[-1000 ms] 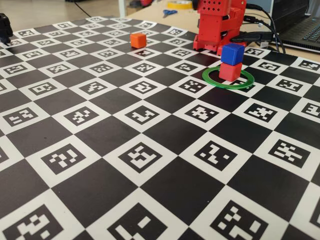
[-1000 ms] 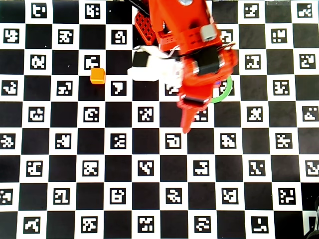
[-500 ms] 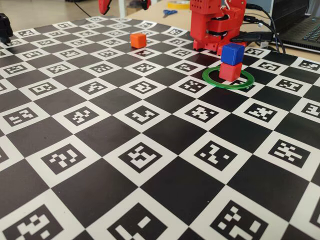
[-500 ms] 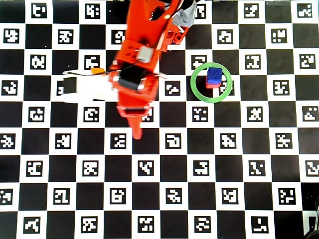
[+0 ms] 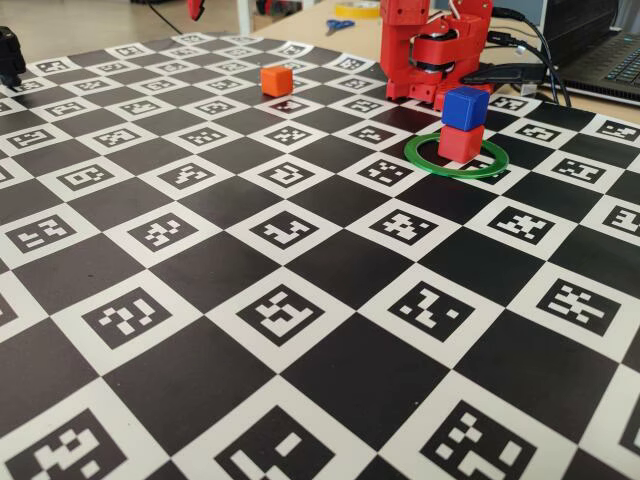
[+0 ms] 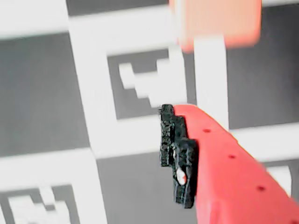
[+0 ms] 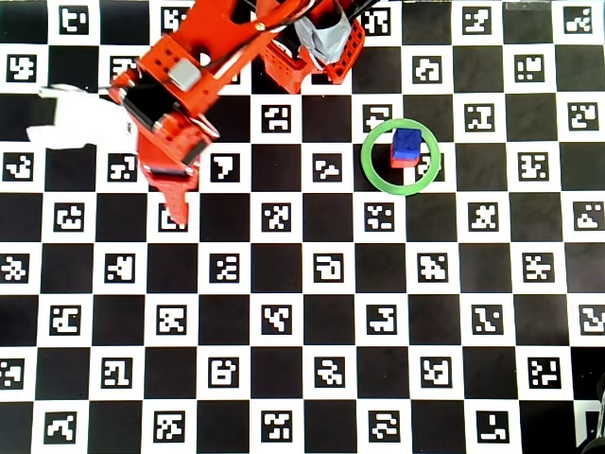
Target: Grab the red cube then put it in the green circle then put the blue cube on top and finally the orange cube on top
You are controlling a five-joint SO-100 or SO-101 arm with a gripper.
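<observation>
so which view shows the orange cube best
The fixed view: the orange cube sits sharp and unobstructed on the board, left of the stack. The wrist view shows only a blurred orange block at the top edge. In the overhead view the arm hides it.

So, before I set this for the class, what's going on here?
A red robot arm is stacking cubes inside a green ring. The blue cube already sits on the red cube in the ring. The orange cube sits alone on the checkered board, not yet picked up. The arm hangs above that area, with the cube blurred at the top of the wrist view.
</observation>
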